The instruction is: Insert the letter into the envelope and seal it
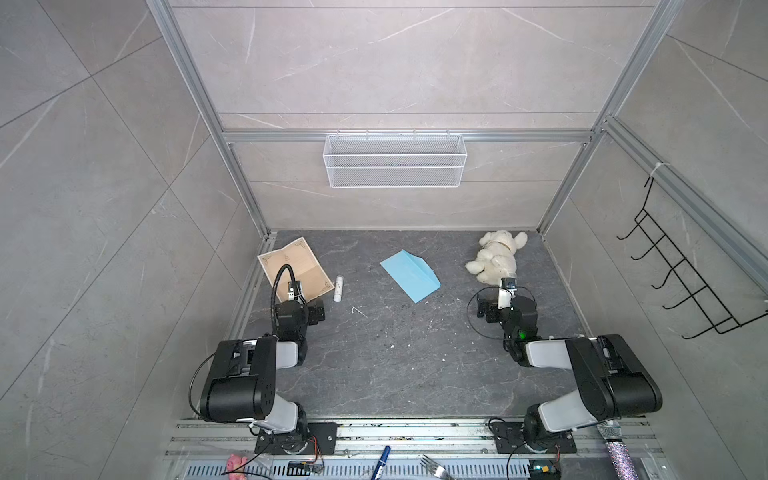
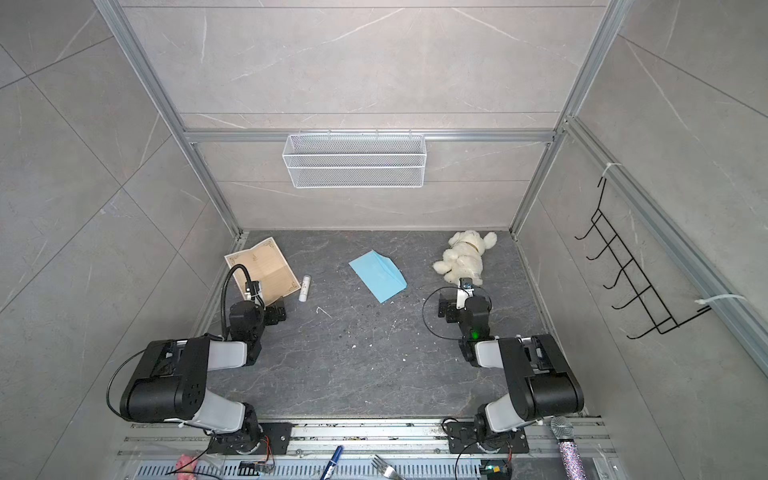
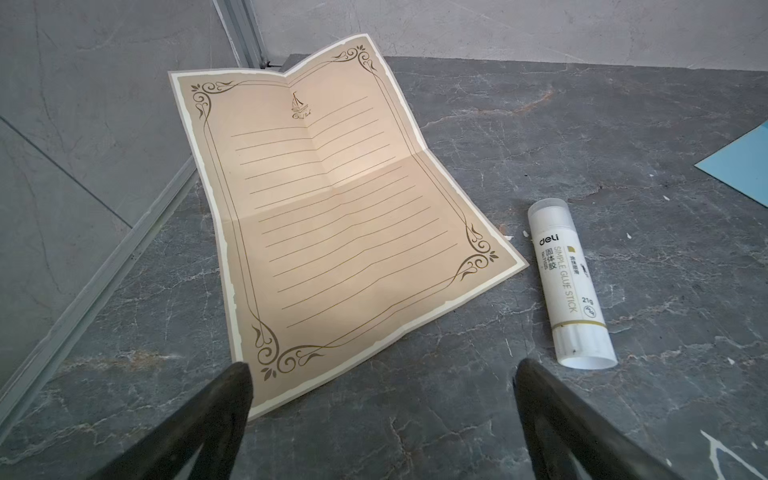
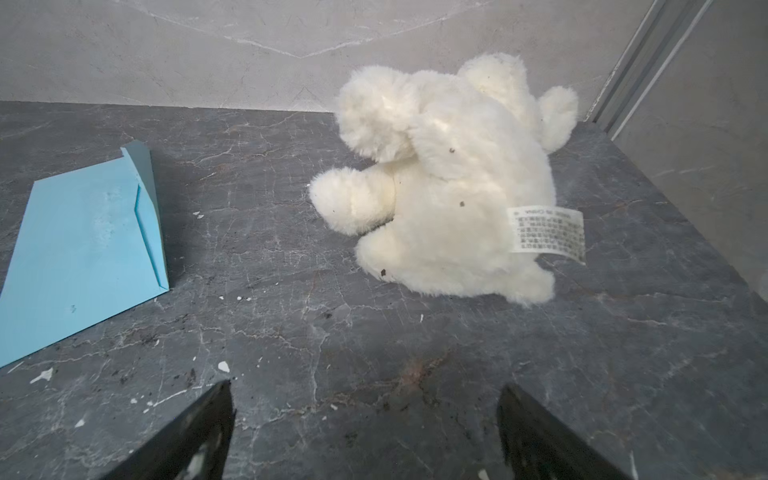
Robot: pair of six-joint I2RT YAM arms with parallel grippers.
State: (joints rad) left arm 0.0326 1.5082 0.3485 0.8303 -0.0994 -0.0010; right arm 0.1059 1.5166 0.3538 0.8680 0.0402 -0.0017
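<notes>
Top views, both: a dark marbled surface [image 1: 395, 365] walled in grey, with two black arms reaching in from the near edge. The letter [image 1: 302, 262], a tan sheet with ornate corners, lies unfolded in the far left corner, its near corner hidden under the left arm [image 1: 291, 316]. A white glue stick [image 1: 338, 288] lies just beside the letter's right edge, not touching it. The envelope [image 1: 409, 274], light blue, lies flat and askew near the middle of the surface, well apart from the letter and clear of both arms. A white plush toy [image 1: 496, 255] lies on its side in the far right corner, just beyond the right arm [image 1: 515, 316]. A white wire basket [image 1: 395, 160] hangs on the back wall.

Left wrist view: the left jaws stand wide and hold nothing. Their dark fingertips [image 3: 224, 399] hover over the surface by the letter's near corner. Crossed creases mark the sheet, and its far end lifts slightly.

Right wrist view: the right jaws likewise stand wide and empty, fingertips [image 4: 208, 415] over bare surface, with the envelope's flap end to one side and the toy to the other.
</notes>
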